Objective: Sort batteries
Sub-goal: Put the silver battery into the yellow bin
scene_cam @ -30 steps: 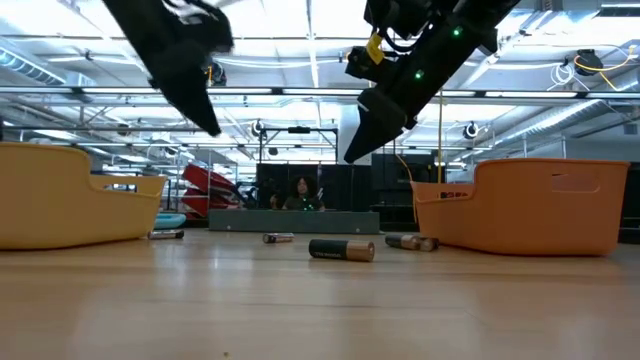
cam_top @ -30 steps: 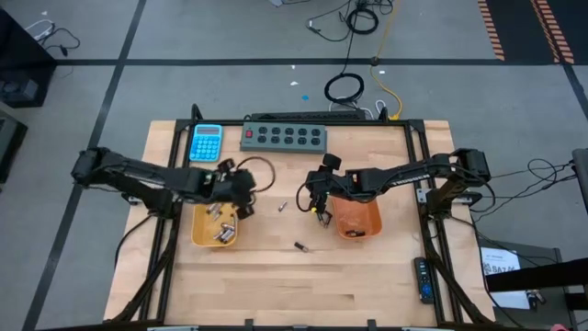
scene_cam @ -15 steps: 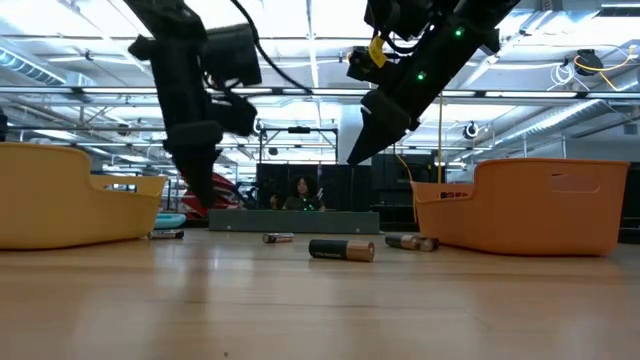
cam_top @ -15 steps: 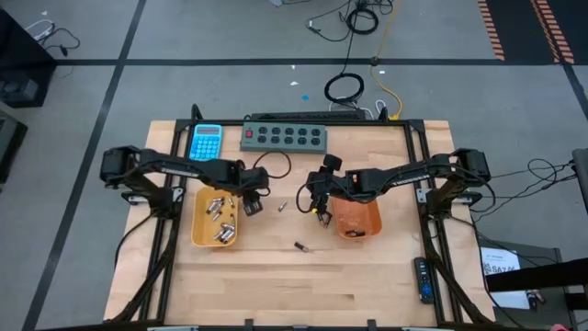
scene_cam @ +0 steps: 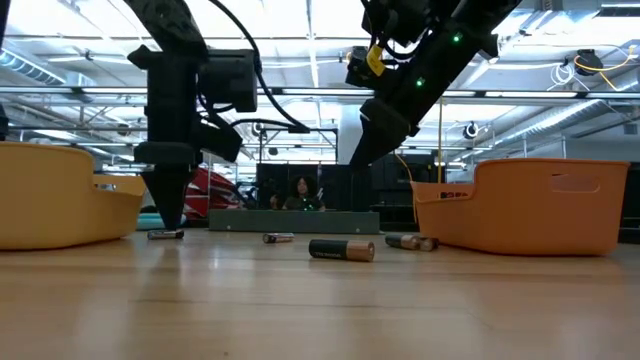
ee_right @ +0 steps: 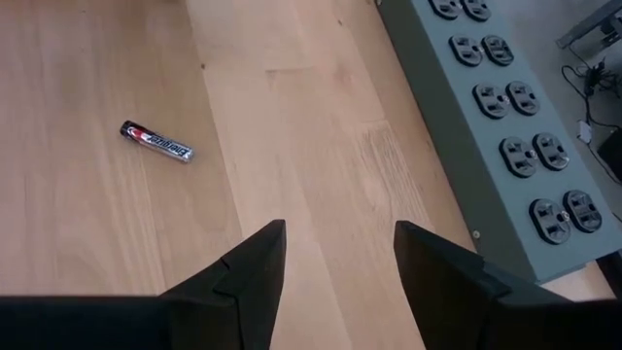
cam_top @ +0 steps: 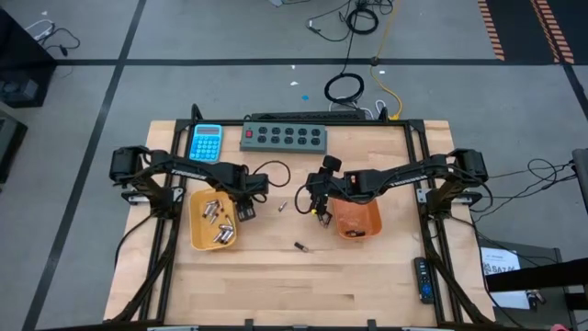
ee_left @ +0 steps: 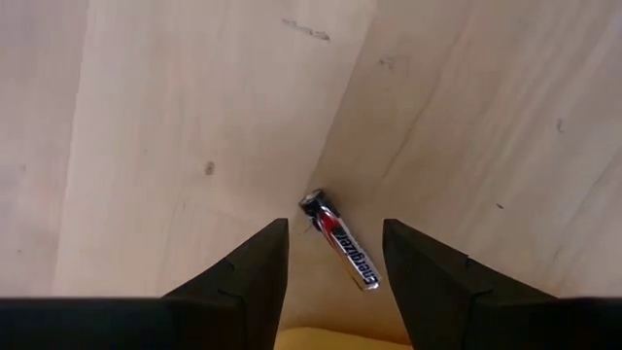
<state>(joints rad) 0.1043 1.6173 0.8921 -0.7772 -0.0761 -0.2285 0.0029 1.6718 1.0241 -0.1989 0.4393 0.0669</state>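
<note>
My left gripper (ee_left: 335, 227) points straight down just off the right side of the yellow tray (cam_top: 197, 237), low over the table, open. A small dark battery (ee_left: 345, 255) lies flat on the wood between its fingers, untouched; the low view also shows this battery (scene_cam: 165, 234) under the fingertips. Several silvery batteries (cam_top: 217, 219) lie in the yellow tray. My right gripper (cam_top: 317, 211) hangs open above the table, left of the orange tray (cam_top: 360, 221), holding nothing. Loose batteries (cam_top: 283, 206) (cam_top: 299, 246) lie on the table between the trays.
A grey power strip (cam_top: 284, 137) and a blue calculator (cam_top: 206, 142) sit along the far edge. A cable loops behind my left gripper (cam_top: 276, 170). Bare wood stretches toward the near edge. In the low view, more batteries (scene_cam: 341, 249) (scene_cam: 410, 241) lie between the trays.
My left gripper has come down from high above the yellow tray's right side to just over the table and has tipped from a slant to pointing straight down, ending over the small battery. Its fingers stay open. My right gripper has kept still.
</note>
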